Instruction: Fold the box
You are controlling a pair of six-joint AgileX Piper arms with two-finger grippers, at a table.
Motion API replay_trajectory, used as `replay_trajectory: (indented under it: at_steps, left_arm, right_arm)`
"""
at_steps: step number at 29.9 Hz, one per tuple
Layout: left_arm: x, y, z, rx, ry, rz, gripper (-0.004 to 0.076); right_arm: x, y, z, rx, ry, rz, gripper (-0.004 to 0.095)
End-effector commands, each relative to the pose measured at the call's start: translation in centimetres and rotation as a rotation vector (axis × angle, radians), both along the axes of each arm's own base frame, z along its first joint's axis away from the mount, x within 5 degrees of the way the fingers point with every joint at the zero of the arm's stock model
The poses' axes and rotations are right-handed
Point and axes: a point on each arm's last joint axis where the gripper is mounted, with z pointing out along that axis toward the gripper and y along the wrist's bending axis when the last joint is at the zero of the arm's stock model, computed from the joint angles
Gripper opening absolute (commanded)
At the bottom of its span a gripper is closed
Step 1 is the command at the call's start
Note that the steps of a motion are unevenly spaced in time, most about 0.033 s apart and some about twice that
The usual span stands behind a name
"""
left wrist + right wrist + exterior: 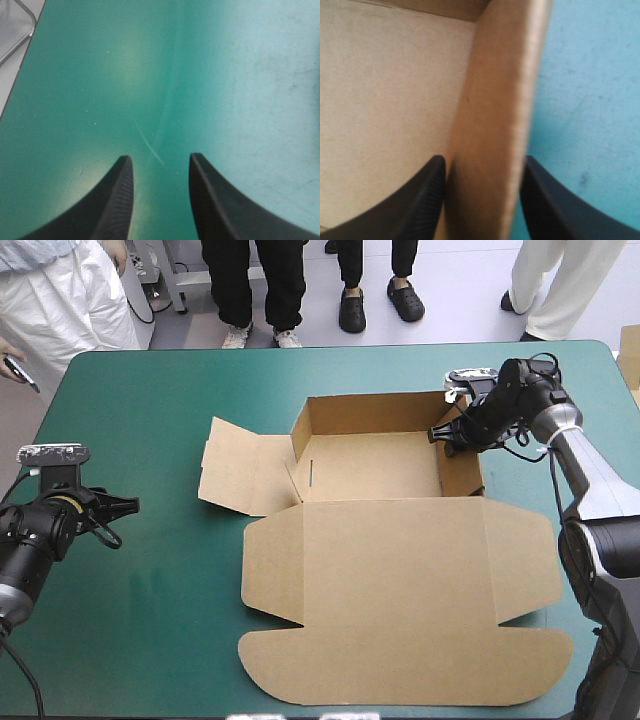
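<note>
Your open room is on the left. From the box [398, 502] out to the table's left edge, the teal-green cover [150, 620] lies bare. A bare band also runs between the far wall [370, 412] and the table's far edge. The near side is tight, because the rounded tuck flap [400, 668] ends just short of the table's near edge. On the right, the lid's side wing [525, 565] lies close to the right arm.

The left wrist view shows only flat cover ahead of the left tool [130, 506], marked by one thin pale scratch [149, 144].

The box sits right of the table's centre, and its long axis runs from far to near. The tray is at the far end and opens upward, with its far wall, left wall [300, 435] and right wall [462, 468] raised. The lid [400, 560] lies flat on the cover and points toward you. An outer side flap [240, 472] lies spread flat to the tray's left.

Your left tool is partly open, low over the cover near the table's left edge, well apart from the box and pointing right toward it. Your right tool [447, 437] is near the middle of the right wall, with its black fingers apart and astride that wall. One finger [427, 195] is inside the tray and the other is outside over the cover.
</note>
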Motion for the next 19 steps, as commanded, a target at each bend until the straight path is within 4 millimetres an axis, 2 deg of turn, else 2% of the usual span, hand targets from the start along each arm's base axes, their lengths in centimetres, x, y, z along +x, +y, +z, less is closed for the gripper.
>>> replay_trajectory:
  at_steps: [1,2,3,10,15,19]
  left_arm:
    - [0.1,-0.1,1.6,0.006,-0.093,-0.013,0.0263]
    - [0.2,-0.1,1.6,0.005,-0.093,-0.013,0.0263]
    - [0.2,-0.1,1.6,0.005,-0.093,-0.013,0.0263]
    - [0.2,-0.1,1.6,0.004,-0.093,-0.012,0.0263]
    - [0.2,-0.1,1.6,0.003,-0.093,-0.012,0.0263]
    - [0.2,-0.1,1.6,0.004,-0.093,-0.014,0.0263]
  right_arm:
    - [-0.3,-0.1,4.2,0.01,-0.136,0.002,0.0732]
    - [-0.2,-0.2,4.7,0.015,-0.144,-0.007,0.0797]
    - [-0.2,-0.2,5.5,0.02,-0.158,-0.012,0.0819]
    - [-1.2,-0.6,10.8,0.004,-0.212,-0.045,0.0809]
    - [-3.5,-0.8,13.8,-0.025,-0.267,-0.069,0.0805]
    - [-5.7,-0.1,16.5,-0.04,-0.338,-0.063,0.0788]
